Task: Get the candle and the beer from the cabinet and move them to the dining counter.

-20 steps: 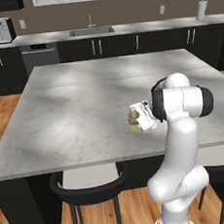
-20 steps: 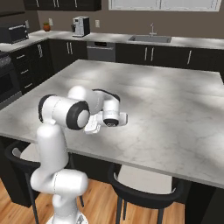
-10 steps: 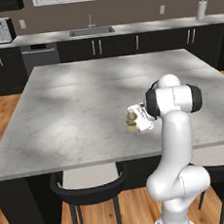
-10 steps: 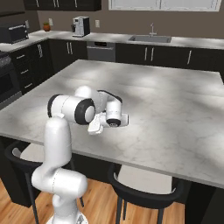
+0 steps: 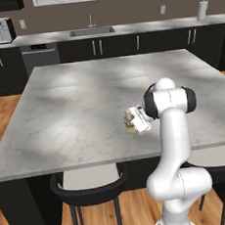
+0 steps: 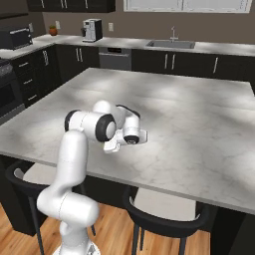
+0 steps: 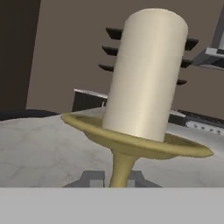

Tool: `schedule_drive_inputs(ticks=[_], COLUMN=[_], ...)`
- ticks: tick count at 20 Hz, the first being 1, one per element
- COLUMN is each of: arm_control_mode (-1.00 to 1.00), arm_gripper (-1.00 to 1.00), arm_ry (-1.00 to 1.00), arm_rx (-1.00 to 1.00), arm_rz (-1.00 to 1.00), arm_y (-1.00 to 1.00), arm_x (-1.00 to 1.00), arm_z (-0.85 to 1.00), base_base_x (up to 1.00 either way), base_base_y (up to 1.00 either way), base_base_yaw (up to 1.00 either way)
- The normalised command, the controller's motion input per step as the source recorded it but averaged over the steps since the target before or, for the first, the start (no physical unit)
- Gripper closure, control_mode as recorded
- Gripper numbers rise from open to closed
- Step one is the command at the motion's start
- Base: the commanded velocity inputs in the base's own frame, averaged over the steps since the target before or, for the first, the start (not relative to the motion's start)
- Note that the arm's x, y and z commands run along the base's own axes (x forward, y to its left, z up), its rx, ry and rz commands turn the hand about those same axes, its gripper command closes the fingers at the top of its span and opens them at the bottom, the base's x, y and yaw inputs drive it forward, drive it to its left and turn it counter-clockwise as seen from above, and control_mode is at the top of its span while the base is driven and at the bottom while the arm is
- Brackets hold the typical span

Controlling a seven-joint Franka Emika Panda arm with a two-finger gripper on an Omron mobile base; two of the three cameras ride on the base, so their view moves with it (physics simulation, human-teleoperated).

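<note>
Hidden: the claw (image 5: 133,121) is largely masked by the white hand in the left base view; in the right base view the arm's wrist covers it entirely.
Cut off: the candle (image 7: 146,74) has its brass stem running down out of frame in the hand view, so its flat base cannot be made out there.
Hard to make out: in the left base view the candle (image 5: 129,121) is a small yellowish blur at the hand; upright or tilted cannot be told from that view.
Claw state: fingers (image 7: 91,178) drawn together on the candle's stem, one either side, just under the brass drip dish.
Candle location: held in the claw over the dining surface (image 5: 79,108), near its front edge; whether it touches the marble cannot be told.
Count, candles: one.
Count, stools: two, tucked under the near edge of the dining surface (image 6: 199,124), stool (image 5: 90,190) at left.
Count, sinks: one sink (image 5: 92,32) in the wall worktop behind.
Count, coffee machines: one coffee machine (image 5: 4,30) at far left.
</note>
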Motion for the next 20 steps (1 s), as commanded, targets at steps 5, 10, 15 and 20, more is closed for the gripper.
schedule_drive_inputs(ticks=[5,10,15,20], arm_control_mode=[-1.0,-1.0,-1.0,-1.0], arm_gripper=[1.0,1.0,1.0,1.0], arm_ry=[0.02,0.0,0.0,-0.03], arm_rx=[0.0,0.0,0.0,0.0], arm_rz=[0.05,0.07,0.1,0.09], arm_y=[-0.06,-0.02,-0.01,-0.02], arm_x=[0.34,0.26,0.04,0.0], arm_z=[-0.29,-0.26,-0.25,-0.27], base_base_x=[0.0,0.0,0.0,0.0], base_base_y=[0.0,0.0,0.0,0.0], base_base_yaw=[0.0,0.0,0.0,0.0])
